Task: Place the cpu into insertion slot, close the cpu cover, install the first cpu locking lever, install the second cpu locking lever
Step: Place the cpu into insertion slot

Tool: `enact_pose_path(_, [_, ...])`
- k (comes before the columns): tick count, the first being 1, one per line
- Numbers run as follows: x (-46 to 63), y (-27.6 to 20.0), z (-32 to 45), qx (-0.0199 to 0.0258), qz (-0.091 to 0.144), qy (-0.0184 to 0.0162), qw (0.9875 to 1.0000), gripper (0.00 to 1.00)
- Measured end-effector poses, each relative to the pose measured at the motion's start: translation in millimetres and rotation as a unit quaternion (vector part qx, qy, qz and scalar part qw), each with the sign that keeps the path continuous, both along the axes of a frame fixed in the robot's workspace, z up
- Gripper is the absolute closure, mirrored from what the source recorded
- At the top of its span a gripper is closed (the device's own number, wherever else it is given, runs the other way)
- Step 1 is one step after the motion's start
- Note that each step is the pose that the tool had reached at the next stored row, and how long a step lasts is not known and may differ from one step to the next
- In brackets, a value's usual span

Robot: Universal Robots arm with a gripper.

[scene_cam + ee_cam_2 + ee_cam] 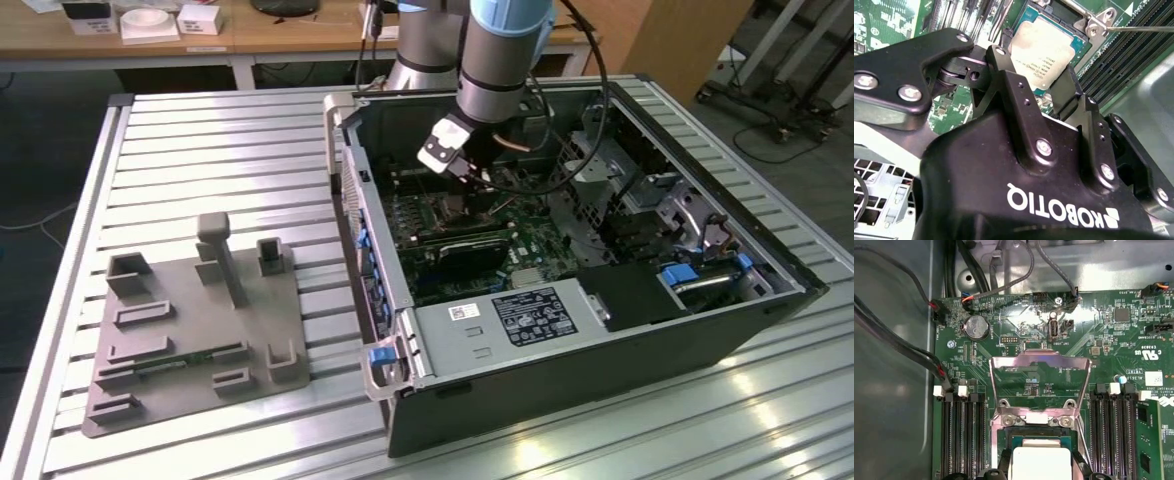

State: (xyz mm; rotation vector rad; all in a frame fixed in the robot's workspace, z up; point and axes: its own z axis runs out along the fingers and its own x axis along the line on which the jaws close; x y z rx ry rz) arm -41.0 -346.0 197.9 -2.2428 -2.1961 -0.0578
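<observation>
From my console I see the black two-fingered hand [1033,60] down inside the open black computer case [561,395], in the upper middle of the exterior view. Its fingers are spread only to the width of the small, flat, pale silvery-beige square cpu [1046,52] and sit against two opposite edges, so I take it to be gripping the chip. The chip lies over the square, silver-rimmed insertion slot [1003,439]; whether it is fully seated I cannot tell. The thin silvery frame-shaped cpu cover [1039,359] stands swung open beside the slot, and a thin silvery wire locking lever [1144,28] lies free to one side. My worry is a tilted or offset chip: pressing it down that way would, I judge, bend the socket contacts. The fingertips also run near the long black memory slots [961,435], and the black cables [894,335] could snag the wrist. The case lies on a ribbed aluminium table [214,160], with a grey moulded fixture plate [187,330] at the exterior view's left and a wooden desk [307,38] along the top edge.
</observation>
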Motion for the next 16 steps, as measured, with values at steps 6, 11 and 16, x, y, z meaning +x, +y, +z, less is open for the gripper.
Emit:
enact_pose_path(6, [0.0,0.0,-2.6,0.0,0.0,0.0,1.0,0.46])
enact_pose_path(11, [0.0,0.2,-3.1,0.0001,-0.004,0.0,1.0,0.46])
enact_pose_path(16, [0.0,0.3,-3.4,0.0002,-0.004,0.0,1.0,0.46])
